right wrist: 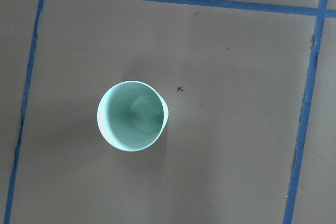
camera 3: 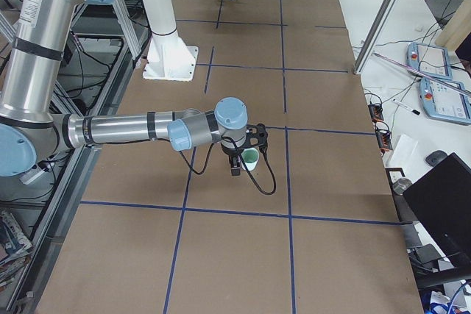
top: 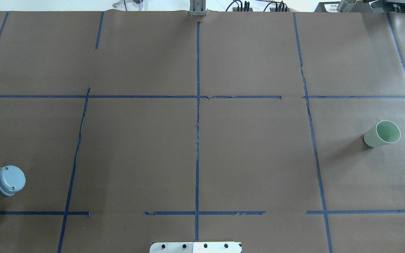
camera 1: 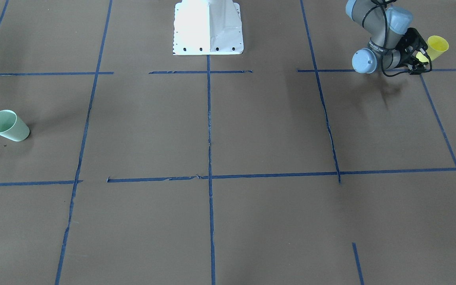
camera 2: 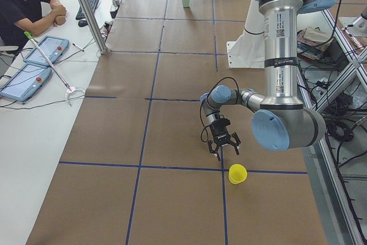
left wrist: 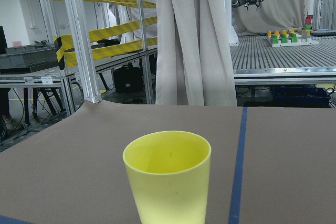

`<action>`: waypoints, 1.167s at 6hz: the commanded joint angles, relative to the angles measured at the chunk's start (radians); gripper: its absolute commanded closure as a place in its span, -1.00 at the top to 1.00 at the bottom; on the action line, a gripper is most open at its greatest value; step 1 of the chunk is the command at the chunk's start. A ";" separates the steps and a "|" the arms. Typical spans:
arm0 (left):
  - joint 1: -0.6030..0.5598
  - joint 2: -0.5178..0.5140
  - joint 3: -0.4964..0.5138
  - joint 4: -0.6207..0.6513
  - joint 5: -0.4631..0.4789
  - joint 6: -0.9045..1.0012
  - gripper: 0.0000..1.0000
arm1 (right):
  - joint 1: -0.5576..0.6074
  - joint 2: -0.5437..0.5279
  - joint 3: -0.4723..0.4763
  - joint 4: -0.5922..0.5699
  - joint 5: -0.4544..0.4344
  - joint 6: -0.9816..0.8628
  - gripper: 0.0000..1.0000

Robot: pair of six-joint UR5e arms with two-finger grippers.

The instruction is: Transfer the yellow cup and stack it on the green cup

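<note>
One camera sits behind my shoulders, looking forward and down on the counter (top: 251, 158). A second faces me from across it, tilted steeply, my base (camera 1: 208, 27) at its top edge. Two more look along it from either end. My left wrist camera sits low and close before the yellow cup (left wrist: 168, 177); the right one looks straight down on the green cup (right wrist: 134, 115), also caught by the first two.

The yellow cup (camera 1: 437, 46) stands at the table's (camera 1: 251, 126) left end, the green cup (camera 1: 9, 126) well apart at its right end.
</note>
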 commanded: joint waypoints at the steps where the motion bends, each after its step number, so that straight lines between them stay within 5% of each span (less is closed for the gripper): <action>1: 0.037 -0.001 0.119 -0.071 0.000 -0.058 1.00 | 0.000 -0.001 0.002 0.000 0.000 0.000 1.00; 6: 0.079 0.096 0.176 -0.202 0.002 -0.080 0.95 | -0.003 -0.009 0.002 0.026 0.005 0.003 1.00; 7: 0.083 0.096 0.207 -0.231 0.005 -0.103 0.60 | -0.005 -0.009 0.002 0.026 0.005 0.003 1.00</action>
